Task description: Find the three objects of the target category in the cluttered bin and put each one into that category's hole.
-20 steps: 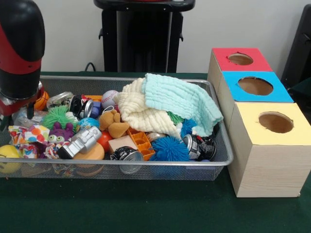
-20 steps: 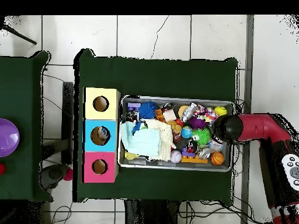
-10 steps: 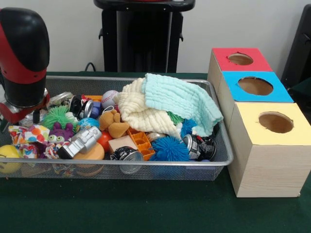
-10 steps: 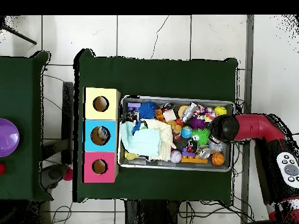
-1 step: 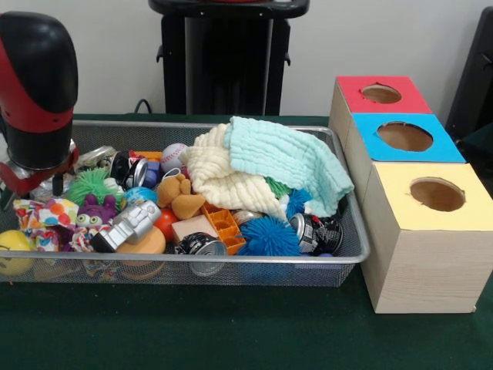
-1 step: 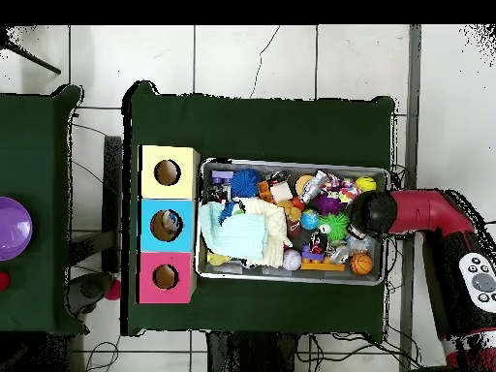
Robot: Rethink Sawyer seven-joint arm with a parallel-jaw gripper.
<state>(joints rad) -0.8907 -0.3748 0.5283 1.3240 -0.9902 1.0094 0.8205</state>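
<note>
Front view
- The arm [image 5: 35,85] hangs over the bin's [image 5: 231,260] 9 o'clock end. The gripper itself is hidden behind the arm's black and red housing; I cannot tell whether it is open or closed, or whether it holds anything.
- The target category is not stated. Candidates visible: cans [image 5: 199,245], [image 5: 317,231]; balls, including a baseball [image 5: 174,155], a yellow ball [image 5: 14,251] and a blue spiky ball [image 5: 269,236]; soft toys, including a teddy bear [image 5: 179,196] and a purple plush [image 5: 97,209].
- A cream cloth [image 5: 223,181] and a mint cloth [image 5: 289,162] lie heaped at the bin's 3 o'clock end and may cover further items.
- Judgement: descend vertically onto 1 exposed item and close on it alone. Neighbours are touching throughout, so a wide approach risks lifting 2 things. If the category comes up short, draw the cloths aside.
- 3 boxes stand just beside the bin at 3 o'clock, each with 1 round hole: red [image 5: 381,94] farthest, blue [image 5: 405,136] in the middle, yellow [image 5: 437,194] nearest.

Overhead view
- The arm [image 6: 383,213] sits over the bin's [image 6: 294,275] 3 o'clock end, beside a green spiky ball [image 6: 335,227] and near an orange ball [image 6: 360,263]. The boxes [image 6: 167,224] line the 9 o'clock side.
- Judgement: the carry runs the bin's full length; lift clear of the cloth heap before crossing.

Surface and room
- The table [image 6: 262,121] has a dark green cover, bare around the bin. A second green table at 9 o'clock carries a purple bowl [image 6: 12,229]. The floor [image 6: 252,58] is pale tile with cables trailing across it.
</note>
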